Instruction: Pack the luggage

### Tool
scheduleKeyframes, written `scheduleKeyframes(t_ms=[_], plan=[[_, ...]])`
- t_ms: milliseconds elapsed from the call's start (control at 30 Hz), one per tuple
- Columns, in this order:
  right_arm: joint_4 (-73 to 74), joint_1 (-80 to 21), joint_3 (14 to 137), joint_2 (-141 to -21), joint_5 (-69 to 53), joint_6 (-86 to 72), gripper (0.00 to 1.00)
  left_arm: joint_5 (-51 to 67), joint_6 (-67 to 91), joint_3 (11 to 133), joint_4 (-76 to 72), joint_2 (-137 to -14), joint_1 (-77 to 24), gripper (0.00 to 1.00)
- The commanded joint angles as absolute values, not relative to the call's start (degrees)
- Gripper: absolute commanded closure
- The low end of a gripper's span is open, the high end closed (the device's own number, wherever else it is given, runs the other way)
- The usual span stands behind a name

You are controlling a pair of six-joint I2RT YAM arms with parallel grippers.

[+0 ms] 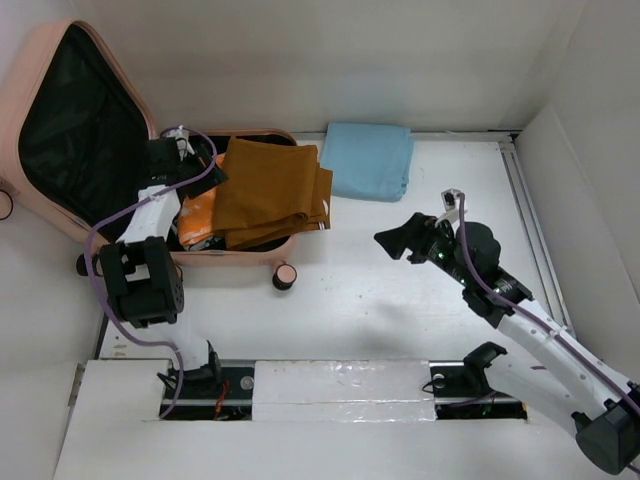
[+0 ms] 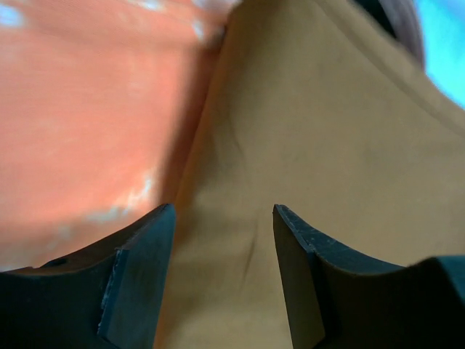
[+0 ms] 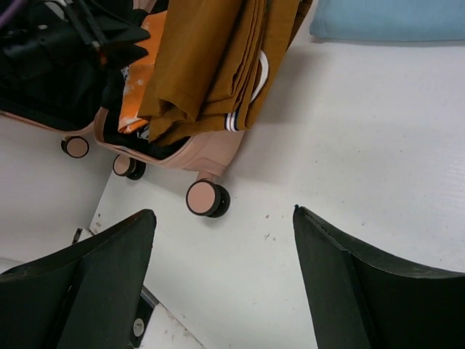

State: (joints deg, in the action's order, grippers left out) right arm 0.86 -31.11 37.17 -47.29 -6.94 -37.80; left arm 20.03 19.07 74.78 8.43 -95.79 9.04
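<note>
The white worktop (image 1: 380,300) is closed in by plain white walls (image 1: 350,60). Above its middle right, the right hand (image 1: 395,240) hovers with its fingers spread wide, holding nothing. At the far left the luggage (image 1: 70,130) lies open with its lid raised, a mustard-brown folded cloth (image 1: 270,190) and an orange item (image 1: 197,215) inside. The left hand (image 2: 224,211), its fingers parted and gripping nothing, is close over that cloth. A folded light-blue cloth (image 1: 372,160) lies beside the luggage, by the back wall.

White table (image 1: 400,300), plain white walls (image 1: 350,60), even light
</note>
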Motion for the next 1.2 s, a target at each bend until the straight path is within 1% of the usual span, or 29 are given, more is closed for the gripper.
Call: scheduleKeyframes(t_ms=[0,100,267,367,467,533,567,600,633,700,800,900,933,1033,1167], plan=[[-3.16,-32.07,37.71,-46.32,-7.38,-37.00,0.18,23.57,15.21,78.04,9.23,-100.01,8.96,0.48],[-3.16,-32.08,37.71,-45.70,-7.38,-37.00,0.18,22.06,14.07,79.10,10.11,-103.09,8.96,0.47],[-3.16,-32.08,37.09,-45.70,-7.38,-37.00,0.18,28.38,13.01,79.10,8.70,-105.64,8.96,0.46],[-3.16,-32.61,36.57,-46.23,-6.86,-37.00,0.18,30.05,13.01,78.58,7.56,-106.26,8.96,0.52],[-3.16,-32.61,36.56,-46.23,-6.86,-37.00,0.18,33.30,13.79,77.96,6.42,-106.26,8.96,0.72],[-3.69,-32.61,36.56,-46.23,-6.33,-37.00,0.18,33.84,13.80,77.96,5.71,-105.64,8.96,0.80],[-3.69,-32.61,36.56,-46.23,-6.33,-37.00,0.18,34.45,14.41,77.96,5.71,-105.64,8.96,0.91],[-3.69,-32.61,36.56,-46.23,-6.33,-37.00,0.18,34.45,14.41,77.96,5.71,-105.12,8.96,0.97],[-3.69,-32.61,36.56,-46.23,-6.33,-37.00,0.18,34.45,14.41,77.96,5.71,-105.12,8.96,1.00],[-3.69,-32.61,36.56,-46.23,-6.33,-37.00,0.18,33.23,14.41,77.96,5.71,-105.12,8.96,1.00],[-3.69,-32.61,36.56,-46.23,-6.33,-37.00,0.18,30.51,15.20,77.96,5.71,-101.70,8.96,1.00],[-3.69,-32.61,36.56,-46.23,-6.33,-37.00,0.18,21.48,18.00,78.57,5.71,-95.56,9.75,1.00],[-3.69,-32.61,36.56,-46.23,-6.33,-37.00,0.18,20.40,18.89,79.27,5.71,-94.75,10.54,1.00],[-3.69,-33.13,36.56,-46.23,-6.33,-37.00,0.18,18.12,21.00,80.16,6.42,-93.43,13.09,1.00],[-3.69,-33.13,36.56,-46.23,-6.33,-37.00,0.18,11.28,21.53,83.84,9.66,-93.25,14.59,1.00]])
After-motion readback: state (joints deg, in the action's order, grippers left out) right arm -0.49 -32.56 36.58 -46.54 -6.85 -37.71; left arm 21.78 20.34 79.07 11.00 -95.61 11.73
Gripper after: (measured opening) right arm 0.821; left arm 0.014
